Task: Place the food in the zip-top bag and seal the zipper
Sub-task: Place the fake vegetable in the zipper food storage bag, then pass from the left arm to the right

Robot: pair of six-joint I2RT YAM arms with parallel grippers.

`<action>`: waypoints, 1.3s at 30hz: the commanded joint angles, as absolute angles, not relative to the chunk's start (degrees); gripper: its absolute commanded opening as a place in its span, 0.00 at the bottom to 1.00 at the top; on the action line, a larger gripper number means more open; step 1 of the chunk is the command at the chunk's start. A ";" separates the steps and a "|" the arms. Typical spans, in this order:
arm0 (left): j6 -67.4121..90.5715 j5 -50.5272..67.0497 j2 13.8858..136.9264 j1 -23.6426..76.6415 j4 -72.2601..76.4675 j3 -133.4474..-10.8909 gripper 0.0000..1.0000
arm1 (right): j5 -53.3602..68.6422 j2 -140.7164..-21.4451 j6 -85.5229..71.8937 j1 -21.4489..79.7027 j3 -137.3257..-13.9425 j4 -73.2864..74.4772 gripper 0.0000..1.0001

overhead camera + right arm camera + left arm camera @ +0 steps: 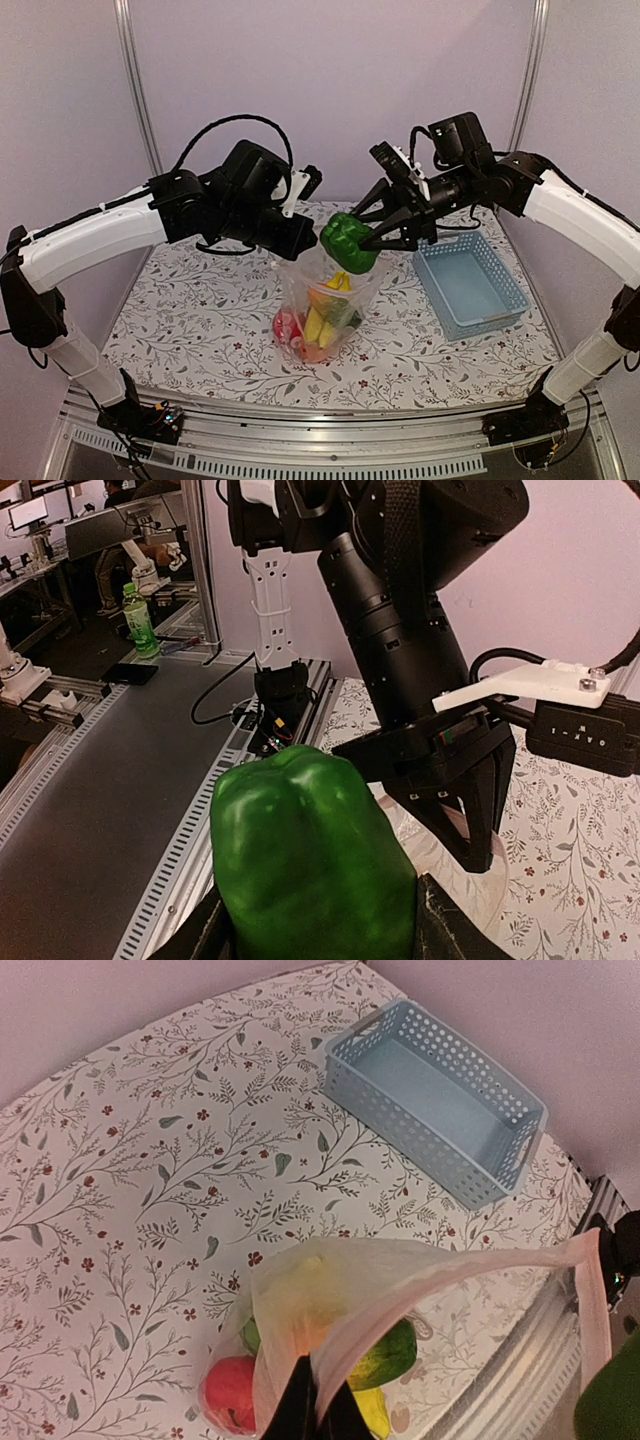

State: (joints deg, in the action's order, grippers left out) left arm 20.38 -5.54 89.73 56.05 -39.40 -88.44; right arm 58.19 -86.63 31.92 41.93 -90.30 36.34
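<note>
Floral-print cloth [200,310] covers the table, with pale lilac walls behind. From overhead I see the large clear crinkly zip-top bag [298,290] hanging upright near the middle of the table, its lower end down at the cloth. A yellow banana [336,283] and a red-pink fruit [288,325] show through the plastic. My left gripper [297,240] is clamped on the bag's top edge. My right gripper [362,235] holds a glossy green toy pepper [350,242] just above the bag's mouth. A light blue slatted plastic basket [470,285] sits well to the right. There is bare cloth to the left and an aluminium rail [320,425] along the near edge.

On the left wrist camera, the pale pink zipper strip [450,1275] runs from my closed fingers out to the right and bends down at its far end, so the mouth gapes. A green striped melon [385,1355] lies inside beside the red-pink fruit. The basket stands apart near the far corner.

On the right wrist camera, the pepper fills the space between my fingers, which are spread wide around it. The left gripper hangs close beyond it.
</note>
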 commanded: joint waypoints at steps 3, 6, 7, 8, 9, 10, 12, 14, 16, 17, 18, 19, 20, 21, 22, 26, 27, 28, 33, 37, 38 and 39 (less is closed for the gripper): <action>20.35 -6.24 87.81 56.76 -39.53 -88.85 0.03 | 50.43 -88.18 29.57 43.50 -89.40 32.08 0.51; 20.47 -6.37 87.45 56.71 -39.36 -88.22 0.03 | 45.31 -87.40 28.55 43.59 -89.92 31.60 0.64; 20.50 -6.33 87.45 56.74 -39.34 -88.12 0.03 | 44.03 -87.23 28.27 43.62 -90.36 31.98 0.65; 20.48 -6.33 87.36 56.71 -39.28 -88.01 0.03 | 43.25 -87.07 28.29 43.55 -90.99 32.89 0.66; 20.45 -6.25 87.35 56.72 -39.29 -87.92 0.03 | 42.99 -86.86 28.63 43.59 -91.86 34.13 0.67; 20.35 -6.24 87.29 56.67 -39.29 -87.82 0.03 | 42.68 -86.80 28.91 43.66 -92.45 35.43 0.67; 20.12 -6.27 87.12 56.66 -39.40 -87.72 0.03 | 42.00 -86.66 29.47 43.97 -93.50 38.23 0.68; 19.97 -6.39 86.95 56.69 -39.44 -87.80 0.03 | 43.39 -86.51 30.92 44.43 -94.21 42.06 0.67; 19.87 -6.50 86.76 56.69 -39.46 -87.80 0.03 | 41.84 -85.92 33.37 46.22 -93.97 44.98 0.64; 19.81 -6.50 86.71 56.63 -39.46 -87.88 0.03 | 39.68 -85.67 34.01 47.49 -93.65 45.78 0.63; 19.76 -6.50 86.60 56.66 -39.44 -87.89 0.04 | 36.73 -85.42 35.12 48.96 -93.18 46.46 0.62; 19.66 -6.53 86.53 56.68 -39.33 -87.89 0.04 | 34.63 -85.11 36.54 50.30 -92.55 46.76 0.62; 19.64 -6.58 86.57 56.63 -39.25 -87.89 0.04 | 33.07 -84.93 37.19 51.64 -91.76 46.81 0.62; 19.58 -6.57 86.56 56.64 -39.28 -87.89 0.04 | 32.15 -84.70 37.96 52.77 -91.02 46.87 0.62; 19.56 -6.59 86.57 56.61 -39.29 -87.89 0.04 | 31.37 -84.65 38.43 53.78 -90.67 47.11 0.62; 19.92 -6.64 86.57 56.52 -39.51 -87.81 0.04 | 28.47 -85.74 39.36 58.09 -90.34 47.81 0.65; 20.06 -6.66 86.55 56.59 -39.61 -87.84 0.04 | 27.90 -86.01 39.41 59.15 -90.54 47.98 0.65; 20.10 -6.87 86.55 56.57 -39.71 -87.81 0.04 | 27.34 -86.39 39.59 60.19 -90.73 48.12 0.66; 20.64 -7.83 86.27 56.44 -40.18 -87.85 0.04 | 18.10 -88.48 36.09 64.67 -90.25 44.84 0.65; 21.49 -8.05 85.89 56.38 -40.17 -87.80 0.04 | 10.30 -90.60 31.00 65.85 -89.52 41.58 0.65; 21.67 -7.82 85.81 56.41 -40.12 -87.80 0.04 | 9.67 -90.82 29.96 65.83 -89.21 41.01 0.65; 21.70 -7.61 85.74 56.42 -40.14 -87.80 0.04 | 8.88 -91.00 29.31 65.83 -89.18 40.59 0.64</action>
